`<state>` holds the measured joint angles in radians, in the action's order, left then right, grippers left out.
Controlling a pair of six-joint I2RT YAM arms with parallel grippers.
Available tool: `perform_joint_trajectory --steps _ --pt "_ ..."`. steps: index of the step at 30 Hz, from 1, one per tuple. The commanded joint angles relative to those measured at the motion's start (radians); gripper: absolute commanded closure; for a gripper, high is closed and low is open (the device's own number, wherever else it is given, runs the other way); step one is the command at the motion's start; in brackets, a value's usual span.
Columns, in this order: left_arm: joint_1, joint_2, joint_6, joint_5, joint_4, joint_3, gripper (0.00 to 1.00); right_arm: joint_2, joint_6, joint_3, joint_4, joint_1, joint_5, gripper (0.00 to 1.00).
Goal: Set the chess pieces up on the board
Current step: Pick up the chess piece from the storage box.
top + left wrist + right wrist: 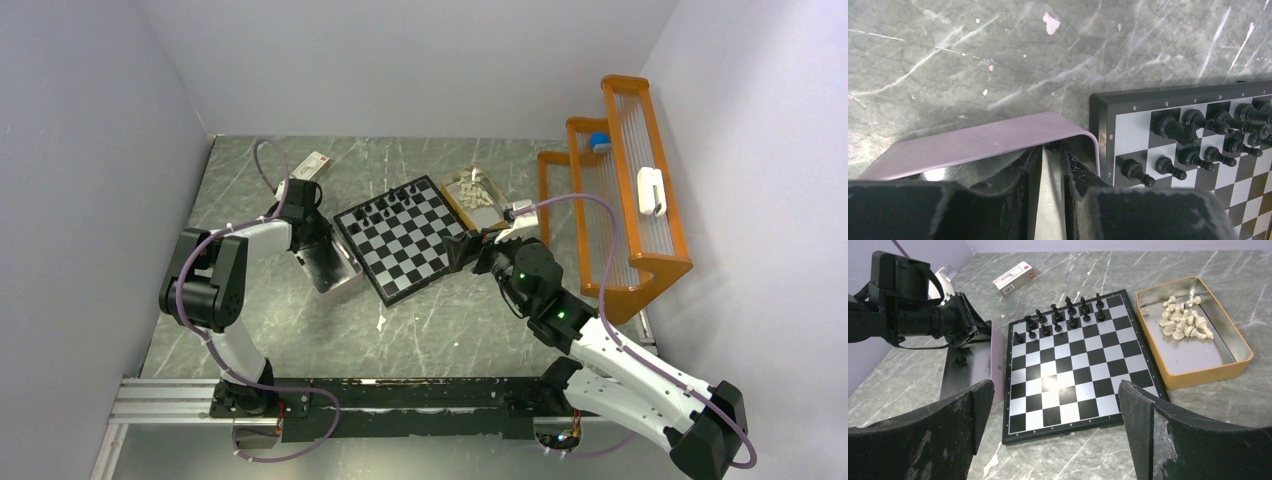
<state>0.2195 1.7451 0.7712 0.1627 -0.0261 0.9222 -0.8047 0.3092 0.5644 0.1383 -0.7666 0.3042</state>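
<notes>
Left hand (1053, 150), nearly clenched in the tin (988, 140) — grasp unconfirmed — could topple black pieces (1173, 127) on the adjoining board (1148, 97); right hand (1055, 390) released.

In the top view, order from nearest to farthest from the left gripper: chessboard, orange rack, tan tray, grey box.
1. grey box, under the left gripper
2. chessboard, just right of it
3. tan tray, beyond the board's far corner
4. orange rack, at the right wall

A tan tin (1198, 376) sits ahead and right of the right jaws; an orange rack (660, 265) stands farther right.
</notes>
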Motion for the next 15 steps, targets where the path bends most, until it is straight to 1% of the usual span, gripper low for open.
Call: perform_joint_trajectory --steps 1,6,10,15 --pt "-0.008 0.013 0.023 0.054 0.038 0.011 0.75 0.021 -0.014 -0.002 0.021 0.004 0.021 0.0" --pt "-0.008 0.034 0.029 0.058 0.028 0.019 0.75 0.014 -0.02 0.002 0.021 0.004 0.018 0.0" --pt "-0.008 0.027 0.022 0.069 -0.024 0.02 0.75 0.009 -0.023 0.007 0.018 0.004 0.017 0.0" --pt "-0.008 0.016 0.019 0.073 -0.049 0.019 0.75 0.012 -0.015 -0.005 0.035 0.004 0.011 0.0"
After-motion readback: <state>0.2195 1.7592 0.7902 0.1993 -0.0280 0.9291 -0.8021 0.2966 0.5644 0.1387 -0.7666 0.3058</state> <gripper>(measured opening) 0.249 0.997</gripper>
